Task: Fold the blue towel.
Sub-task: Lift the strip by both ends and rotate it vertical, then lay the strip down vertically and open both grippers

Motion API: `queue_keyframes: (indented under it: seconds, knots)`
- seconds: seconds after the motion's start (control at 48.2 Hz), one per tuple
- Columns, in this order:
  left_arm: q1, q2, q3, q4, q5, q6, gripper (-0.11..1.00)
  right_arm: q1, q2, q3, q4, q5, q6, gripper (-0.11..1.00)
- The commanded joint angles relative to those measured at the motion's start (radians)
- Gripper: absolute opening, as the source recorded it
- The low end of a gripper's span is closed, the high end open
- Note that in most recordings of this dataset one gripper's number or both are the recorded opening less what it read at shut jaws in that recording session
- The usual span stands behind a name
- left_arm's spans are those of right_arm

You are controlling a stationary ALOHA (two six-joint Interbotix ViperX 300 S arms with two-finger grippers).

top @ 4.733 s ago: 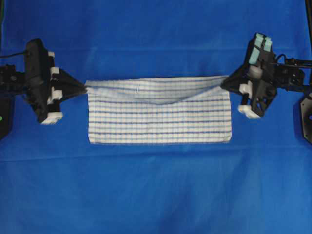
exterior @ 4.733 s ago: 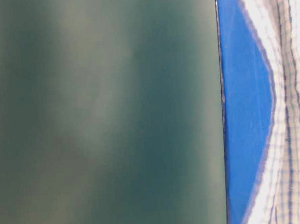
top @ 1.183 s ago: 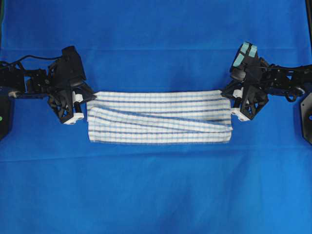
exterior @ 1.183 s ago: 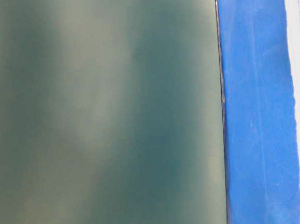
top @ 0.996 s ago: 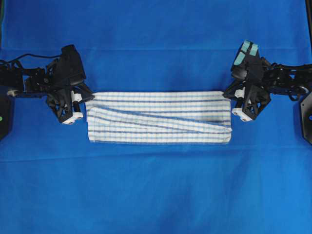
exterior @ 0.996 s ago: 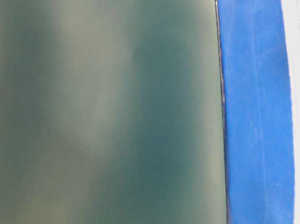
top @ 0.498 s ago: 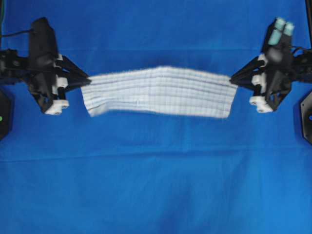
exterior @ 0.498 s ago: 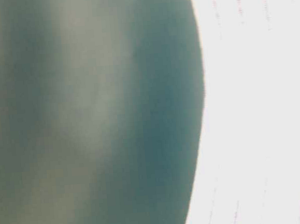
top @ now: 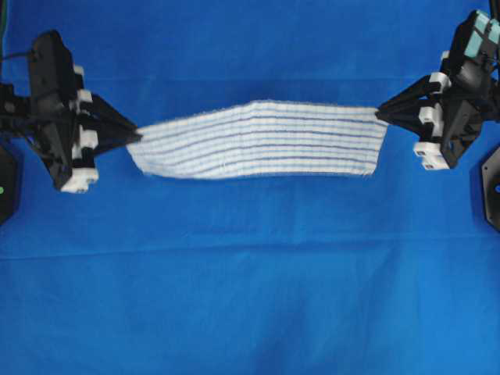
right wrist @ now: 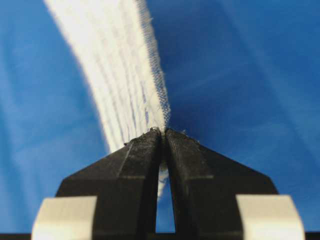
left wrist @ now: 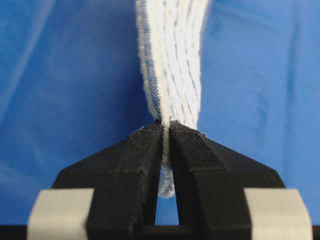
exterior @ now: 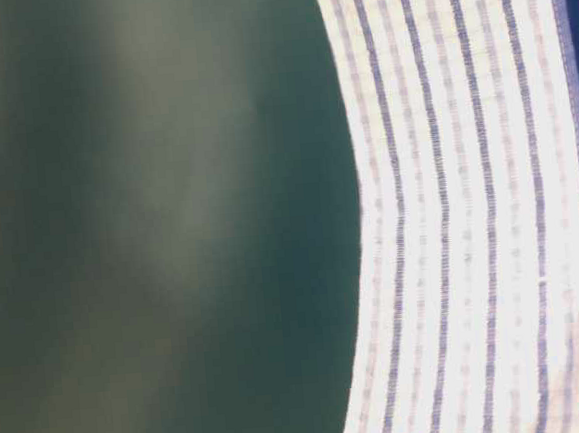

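Note:
The blue towel (top: 262, 139), white with thin blue stripes, hangs stretched in the air between both grippers, folded into a long band and bowing a little toward the far side. My left gripper (top: 137, 136) is shut on its left end; the left wrist view shows the cloth (left wrist: 172, 60) pinched between the black fingertips (left wrist: 147, 142). My right gripper (top: 380, 115) is shut on the right end, with the towel edge (right wrist: 125, 75) clamped at the tips (right wrist: 162, 132). In the table-level view the towel (exterior: 469, 202) fills the right side.
A large plain blue table cloth (top: 250, 281) covers the whole table under the towel. Dark arm bases stand at the far left (top: 6, 187) and far right (top: 492, 187) edges.
Both grippers have lifted the towel off the table and carried it toward the far side, moving apart. The towel now hangs taut between them.

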Motion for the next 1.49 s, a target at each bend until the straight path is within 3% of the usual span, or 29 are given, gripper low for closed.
queue_keyframes:
  seconds: [0.0, 0.291, 0.519, 0.955, 1.121, 1.474]
  knots:
    - [-0.038, 0.029, -0.038, -0.003, -0.029, -0.002, 0.03, -0.029, 0.026, -0.031, -0.002, -0.055, 0.000, 0.07]
    - [-0.164, 0.206, -0.155, -0.002, -0.120, 0.000, 0.03, -0.164, 0.161, -0.124, -0.009, -0.141, -0.008, 0.07]
    - [-0.245, 0.337, -0.288, 0.000, -0.129, 0.014, 0.03, -0.224, 0.284, -0.229, -0.054, -0.189, -0.025, 0.07]
    - [-0.279, 0.545, -0.512, 0.005, -0.137, 0.025, 0.03, -0.281, 0.506, -0.465, -0.166, -0.195, -0.029, 0.07]
    - [-0.281, 0.626, -0.595, 0.005, -0.164, 0.025, 0.03, -0.281, 0.555, -0.529, -0.183, -0.187, -0.028, 0.07]
    - [-0.281, 0.716, -0.707, 0.008, -0.178, 0.026, 0.03, -0.284, 0.540, -0.506, -0.184, -0.170, -0.029, 0.07]
